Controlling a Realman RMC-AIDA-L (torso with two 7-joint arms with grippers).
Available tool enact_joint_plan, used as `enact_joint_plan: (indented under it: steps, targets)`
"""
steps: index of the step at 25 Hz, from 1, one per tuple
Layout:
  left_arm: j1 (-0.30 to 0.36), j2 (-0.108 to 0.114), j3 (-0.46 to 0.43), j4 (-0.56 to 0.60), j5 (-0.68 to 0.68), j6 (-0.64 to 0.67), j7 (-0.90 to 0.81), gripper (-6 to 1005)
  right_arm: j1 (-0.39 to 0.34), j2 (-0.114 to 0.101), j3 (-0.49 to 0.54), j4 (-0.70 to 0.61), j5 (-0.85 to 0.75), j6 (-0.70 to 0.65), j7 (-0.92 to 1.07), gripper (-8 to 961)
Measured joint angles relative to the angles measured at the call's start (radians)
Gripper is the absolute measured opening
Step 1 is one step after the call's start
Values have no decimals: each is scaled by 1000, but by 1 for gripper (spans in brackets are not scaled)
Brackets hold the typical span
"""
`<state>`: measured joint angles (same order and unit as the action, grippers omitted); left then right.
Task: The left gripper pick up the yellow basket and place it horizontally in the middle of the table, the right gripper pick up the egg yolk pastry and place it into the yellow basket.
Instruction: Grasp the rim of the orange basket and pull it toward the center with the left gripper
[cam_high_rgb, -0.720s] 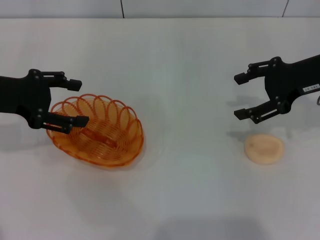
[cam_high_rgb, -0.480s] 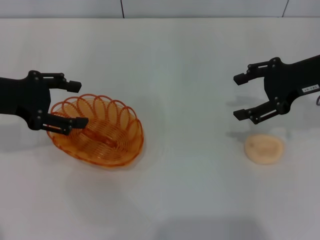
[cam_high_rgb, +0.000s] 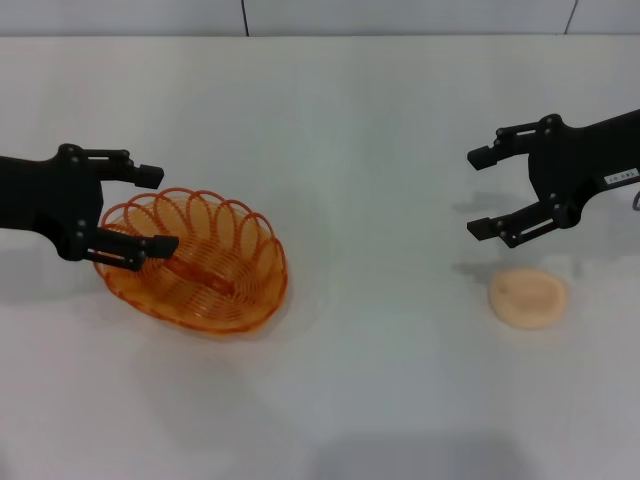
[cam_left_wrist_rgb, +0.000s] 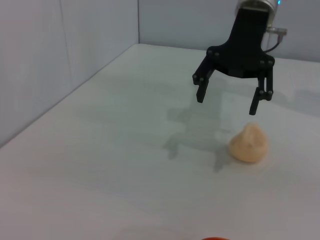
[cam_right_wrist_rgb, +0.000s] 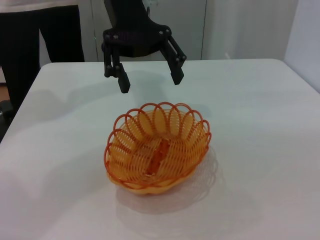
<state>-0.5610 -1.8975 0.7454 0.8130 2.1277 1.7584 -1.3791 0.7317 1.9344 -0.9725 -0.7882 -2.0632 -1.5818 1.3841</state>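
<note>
Head view: left end effector (cam_high_rgb: 156, 209) seen on the robot's left, fingers spread apart, one finger beyond the far rim of the yellow basket (cam_high_rgb: 195, 261), the other over the basket's left edge; could not tell whether that finger touched the wire. Basket resting on the white worktop (cam_high_rgb: 340, 390), left of centre, empty, slightly skewed. Right end effector (cam_high_rgb: 481, 192) held above the worktop on the robot's right, fingers wide apart, nothing between them. Egg yolk pastry (cam_high_rgb: 527, 297) lying flat on the worktop just nearer the robot than that end effector, well apart from the basket.

Left wrist view: right end effector (cam_left_wrist_rgb: 229, 99) seen hanging fingers-down and spread, above and just beside the egg yolk pastry (cam_left_wrist_rgb: 248, 144); shadow cast on the worktop (cam_left_wrist_rgb: 100, 165).

Right wrist view: left end effector (cam_right_wrist_rgb: 149, 80) seen poised over the far rim of the yellow basket (cam_right_wrist_rgb: 157, 147), fingers apart, clear of the wire here. Basket upright on the worktop (cam_right_wrist_rgb: 260, 150), open side up.
</note>
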Motion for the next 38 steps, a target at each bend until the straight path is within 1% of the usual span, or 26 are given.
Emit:
enact_joint_plan:
  steps: [2,3,6,7,8,10,12,15,19,23,26,28,34,38]
  targets:
    - [-1,-2,0,21,6,6,-46,885,0,0,0,-2,0,0,0,869]
    - [0,-6,1,50,13,10,-90,885,0,0,0,-7,0,0,0,869]
    - [6,-30,2,175,61,19,-273,883,-12,0,0,-34,0,0,1,869]
    - [6,-35,3,201,75,21,-314,883,-16,0,0,-43,0,0,2,869]
    - [6,-43,3,261,106,26,-404,882,-19,0,0,-51,0,0,3,869]
    - [3,-50,3,316,142,37,-493,881,-22,0,0,-56,0,0,4,869]
    - [-8,-54,4,368,192,51,-604,881,-23,0,0,-63,0,0,4,869]
    - [-31,-54,5,396,255,49,-744,879,-19,0,0,-64,0,-1,4,869]
    - [-60,-51,17,397,379,21,-856,877,-17,7,-4,-73,0,-1,1,869]
    - [-75,-56,19,390,477,-16,-873,876,-19,10,-7,-78,0,2,-2,869]
    - [-77,-61,30,380,505,-50,-875,875,-20,11,-9,-78,0,9,-3,869]
    - [-77,-63,49,351,511,-89,-875,875,-21,13,-10,-78,0,11,-3,869]
    - [-98,-65,82,204,514,-199,-852,874,-21,18,-12,-78,0,11,-4,868]
    - [-107,-77,90,154,515,-251,-837,875,-19,22,-12,-79,0,12,-4,868]
